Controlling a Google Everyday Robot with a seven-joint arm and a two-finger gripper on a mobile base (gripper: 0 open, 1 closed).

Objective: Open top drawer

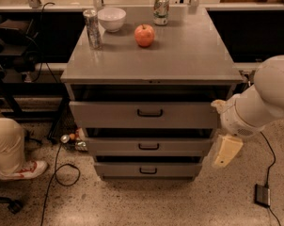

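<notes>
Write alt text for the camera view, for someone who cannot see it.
The robot's cream hand hangs at the right side of a grey three-drawer cabinet, lower than the top drawer and away from its black handle. On top of the cabinet stand an apple, a white bowl, a silver can and a green can.

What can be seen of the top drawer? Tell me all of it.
The top drawer is grey, metal-looking, the tallest front of three, with a small black centre handle. It sits level and pulled partly out, a dark gap above it. Nothing grips the handle; the gripper hangs lower, past its right end.
</notes>
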